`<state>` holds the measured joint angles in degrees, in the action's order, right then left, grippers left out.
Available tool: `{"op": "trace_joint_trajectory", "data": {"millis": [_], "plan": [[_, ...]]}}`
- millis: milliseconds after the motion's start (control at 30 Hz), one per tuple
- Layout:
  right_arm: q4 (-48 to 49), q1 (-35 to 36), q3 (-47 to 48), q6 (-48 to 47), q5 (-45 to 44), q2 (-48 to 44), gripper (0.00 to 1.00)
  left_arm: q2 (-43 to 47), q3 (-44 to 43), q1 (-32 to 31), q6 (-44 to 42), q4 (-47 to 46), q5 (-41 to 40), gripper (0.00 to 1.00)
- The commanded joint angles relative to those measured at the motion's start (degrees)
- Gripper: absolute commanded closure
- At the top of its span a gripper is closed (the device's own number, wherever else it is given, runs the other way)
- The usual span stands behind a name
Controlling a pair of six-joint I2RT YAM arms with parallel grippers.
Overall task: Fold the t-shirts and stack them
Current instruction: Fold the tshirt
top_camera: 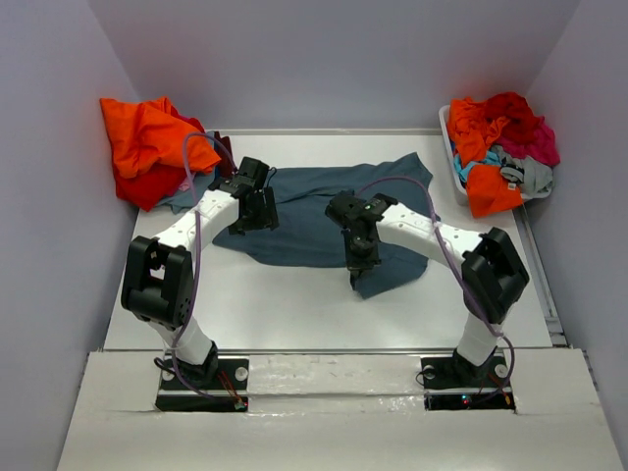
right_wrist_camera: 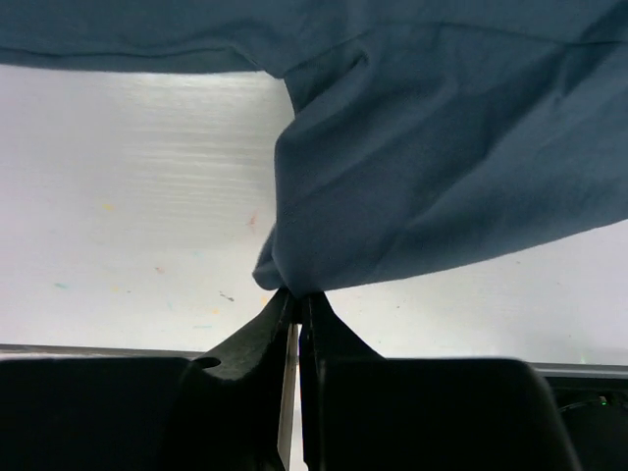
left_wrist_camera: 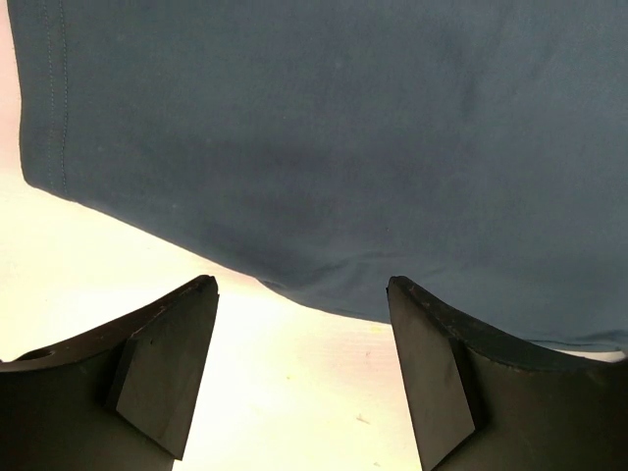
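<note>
**Overhead and wrist views, unfolded stage.** The counter carries one blue shirt spread at its middle. It is rumpled and not yet folded, and its long axis runs roughly left to right, tilting toward the back right. A heap of orange and red shirts sits at the back left corner, touching the blue shirt's left end. A bin at the back right edge holds loose shirts in orange, red, magenta, grey and teal. No folded stack is visible.

Both arms reach forward over the blue shirt. The right end effector is at the shirt's near right part, its fingers pressed together and pinching a corner of the cloth. From that corner the fabric rises in a bunched fold, up and away from the fingers.

The left end effector sits over the shirt's near left part, fingers spread and holding nothing. In its wrist view the shirt's near edge lies just ahead of the open gap, and a stitched hem runs along the cloth's left side.

The coming move probably turns on this: the cloth lies directly ahead of the left end effector, which is the nearer arm to that free edge. A short advance and a close would likely give the second grip needed for a fold.
</note>
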<state>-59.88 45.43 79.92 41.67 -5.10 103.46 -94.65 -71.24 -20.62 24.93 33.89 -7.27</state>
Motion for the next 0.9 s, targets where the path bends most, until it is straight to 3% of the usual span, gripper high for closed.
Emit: {"op": "trace_joint_trajectory", "data": {"millis": [0, 333, 867], "plan": [[-3.75, -2.18, 4.36, 2.71, -7.02, -5.11, 0.93, 0.17, -2.32, -0.30, -0.67, 0.12, 0.15, 0.18], [-3.32, -13.42, 8.93, -2.20, -9.57, -3.80, 0.93, 0.17, -1.80, -0.30, -1.20, 0.30, 0.24, 0.18], [-3.76, -22.58, 27.12, -7.92, -9.40, 10.61, 0.92, 0.70, 0.05, -0.30, -1.64, 1.18, -0.11, 0.18]]}}
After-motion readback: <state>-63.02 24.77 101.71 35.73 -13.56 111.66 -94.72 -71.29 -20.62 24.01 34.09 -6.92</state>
